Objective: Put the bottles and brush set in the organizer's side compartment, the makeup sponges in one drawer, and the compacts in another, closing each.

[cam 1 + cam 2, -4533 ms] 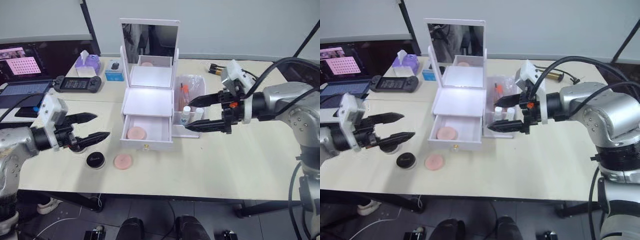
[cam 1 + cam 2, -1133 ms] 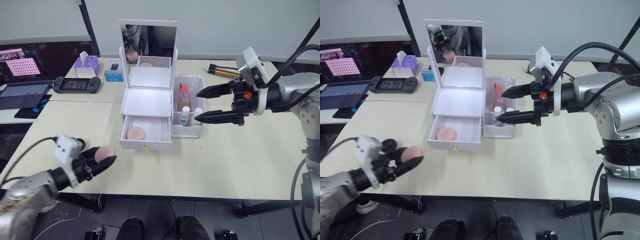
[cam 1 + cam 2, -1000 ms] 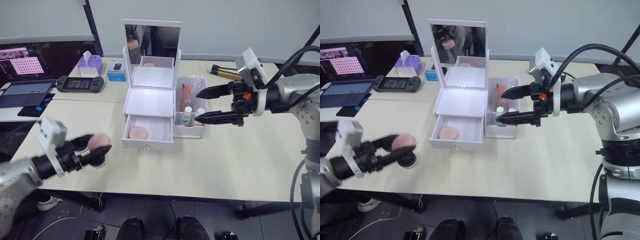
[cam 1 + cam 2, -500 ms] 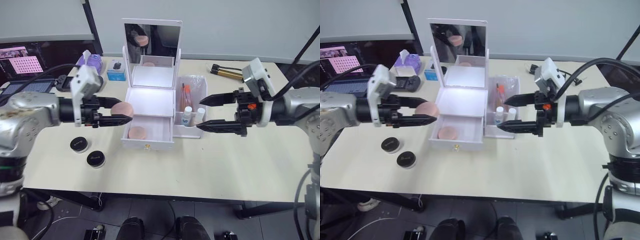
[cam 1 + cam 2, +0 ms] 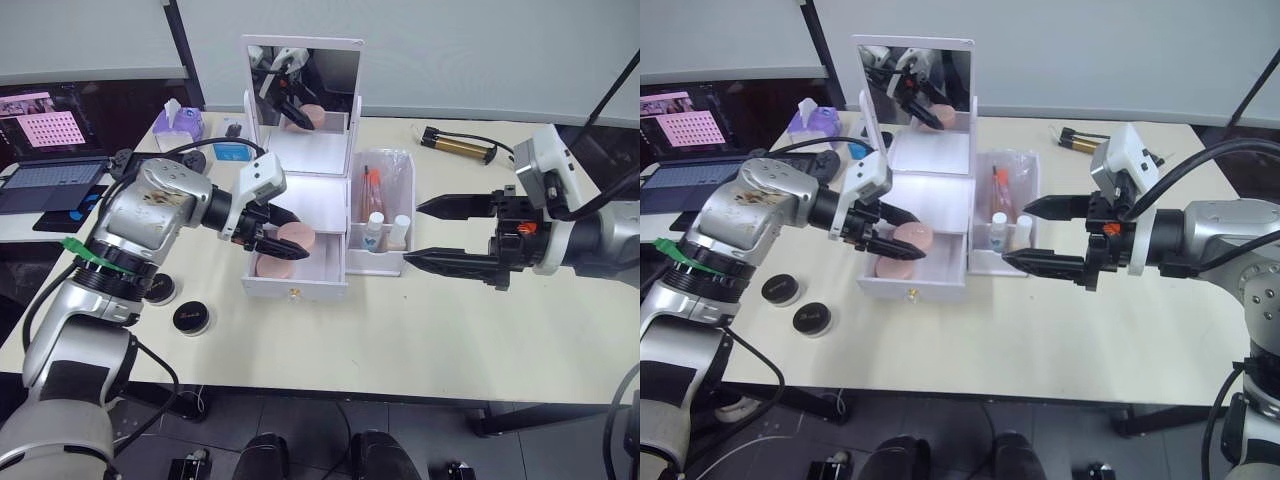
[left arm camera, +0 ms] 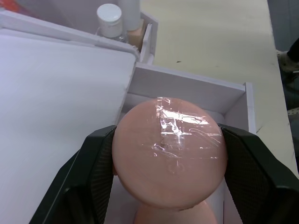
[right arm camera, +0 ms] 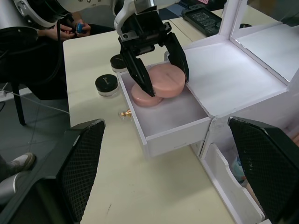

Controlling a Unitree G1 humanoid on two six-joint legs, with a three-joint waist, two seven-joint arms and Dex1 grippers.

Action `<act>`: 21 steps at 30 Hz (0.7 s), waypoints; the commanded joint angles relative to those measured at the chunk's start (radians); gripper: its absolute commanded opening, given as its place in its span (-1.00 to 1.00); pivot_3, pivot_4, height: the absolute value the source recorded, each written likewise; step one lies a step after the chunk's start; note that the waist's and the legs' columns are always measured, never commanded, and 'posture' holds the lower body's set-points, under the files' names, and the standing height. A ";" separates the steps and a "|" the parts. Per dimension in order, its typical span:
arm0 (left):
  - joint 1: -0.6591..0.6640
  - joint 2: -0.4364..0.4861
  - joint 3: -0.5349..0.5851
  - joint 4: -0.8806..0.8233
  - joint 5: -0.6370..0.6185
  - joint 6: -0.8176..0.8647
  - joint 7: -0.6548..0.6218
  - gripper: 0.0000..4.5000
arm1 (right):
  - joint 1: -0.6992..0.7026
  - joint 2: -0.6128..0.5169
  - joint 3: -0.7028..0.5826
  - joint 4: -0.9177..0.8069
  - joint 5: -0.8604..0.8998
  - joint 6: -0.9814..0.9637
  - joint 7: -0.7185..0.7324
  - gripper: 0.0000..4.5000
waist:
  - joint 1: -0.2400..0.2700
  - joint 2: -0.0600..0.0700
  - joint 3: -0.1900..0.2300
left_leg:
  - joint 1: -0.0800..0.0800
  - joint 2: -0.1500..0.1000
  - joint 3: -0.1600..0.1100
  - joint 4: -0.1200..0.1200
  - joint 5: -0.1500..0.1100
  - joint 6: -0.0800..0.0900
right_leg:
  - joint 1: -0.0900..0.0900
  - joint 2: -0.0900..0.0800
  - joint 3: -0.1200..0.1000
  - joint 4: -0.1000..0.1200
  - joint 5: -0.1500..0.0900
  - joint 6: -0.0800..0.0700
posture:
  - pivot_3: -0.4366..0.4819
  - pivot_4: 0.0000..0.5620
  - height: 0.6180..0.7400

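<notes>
**Second sponge over the drawer**

Carried in from the left side of the table and now hanging right above the open upper drawer [image 5: 295,288] of the white plastic mirrored organizer [image 5: 300,200]. Clamped hard between the black fingers of the left gripper [image 5: 290,240]: one flat round peach-pink makeup sponge [image 6: 169,151], jaws pressed on both edges. Half a second back, only at the left edge of the box; now directly over the matching peach-pink sponge [image 5: 268,267] already lying inside (nearly stacked on it, though contact cannot be told). Means the sponge step is close to done, by the look of it: let go, pull clear, push the drawer shut.

Over on the other side, waiting near the tall white side compartment [image 5: 385,262] with nothing held: the right gripper [image 5: 412,232], jaws wide apart.

Inside that bin: the clear white-capped bottle [image 5: 373,232], the beige foundation bottle [image 5: 400,228], and the clear pouch of orange-handled brushes [image 5: 372,185] standing behind them.

Still out on the tabletop, left of the organizer: two round black compacts [image 5: 192,318], not yet stowed.
</notes>
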 commanded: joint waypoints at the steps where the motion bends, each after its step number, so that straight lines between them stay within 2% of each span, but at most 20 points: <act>1: -0.015 -0.009 -0.008 -0.009 0.034 -0.041 -0.056 0.33 | 0.009 -0.025 -0.054 -0.031 0.042 0.007 -0.035 1.00 | -0.001 0.000 0.000 | 0.000 0.000 0.000 0.000 0.000 0.000 | 0.000 0.000 0.000 0.000 0.000 0.000 | -0.05 -0.47 0.87; 10: -0.003 -0.079 0.008 0.003 0.079 -0.067 -0.040 0.33 | 0.041 -0.059 -0.064 -0.042 0.086 -0.010 -0.089 1.00 | -0.001 0.000 0.000 | -0.001 0.000 -0.005 0.002 0.000 0.000 | 0.000 0.000 -0.001 0.000 0.000 0.000 | -0.05 -0.47 0.87; 21: 0.031 -0.115 0.004 -0.010 0.112 -0.079 -0.027 0.33 | 0.034 -0.074 -0.048 -0.036 0.099 -0.024 -0.102 1.00 | -0.001 0.000 0.000 | -0.002 0.000 -0.009 0.003 0.000 0.000 | 0.000 0.000 -0.001 0.000 0.000 0.001 | -0.05 -0.47 0.87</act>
